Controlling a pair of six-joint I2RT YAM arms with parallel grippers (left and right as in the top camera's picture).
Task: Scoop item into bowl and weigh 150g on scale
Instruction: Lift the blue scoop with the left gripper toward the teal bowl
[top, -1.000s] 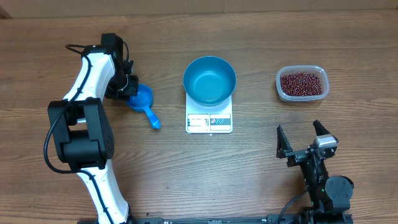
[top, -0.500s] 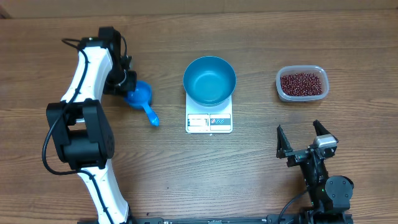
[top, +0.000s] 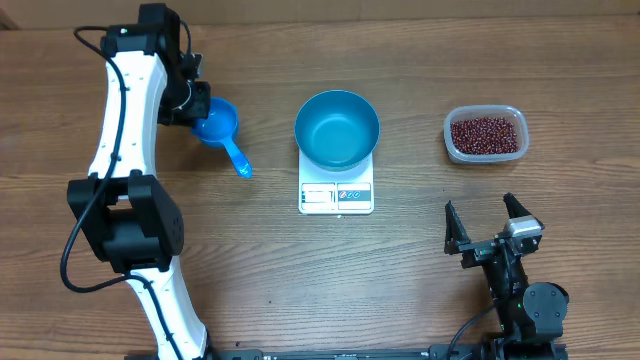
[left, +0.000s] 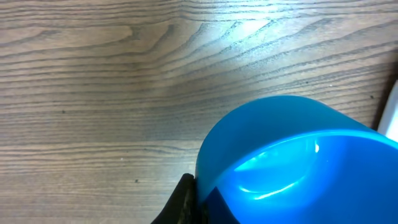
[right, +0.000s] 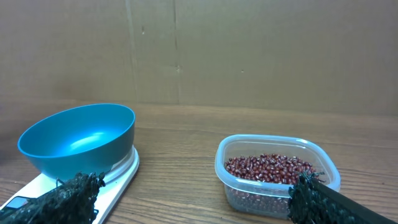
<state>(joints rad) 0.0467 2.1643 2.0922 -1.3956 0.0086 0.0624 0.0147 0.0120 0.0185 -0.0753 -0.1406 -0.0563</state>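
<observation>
Here, in the overhead view, the left pincer is clenched on the rim of a small blue scoop at the far left of the table. The scoop's handle points toward the near right. The blue bowl sits empty on the white scale at centre. The beans lie in a clear tub, well to the right. The right pincer stands released, jaws wide, near the front edge, touching nothing.

Left wrist view: one dark finger presses the outer wall of the scoop, whose hollow is empty. The scoop clears the wood.

Right wrist view: between the spread fingers appear the bowl upon the scale, at left, and the tub of beans, at right, apart from each other.
</observation>
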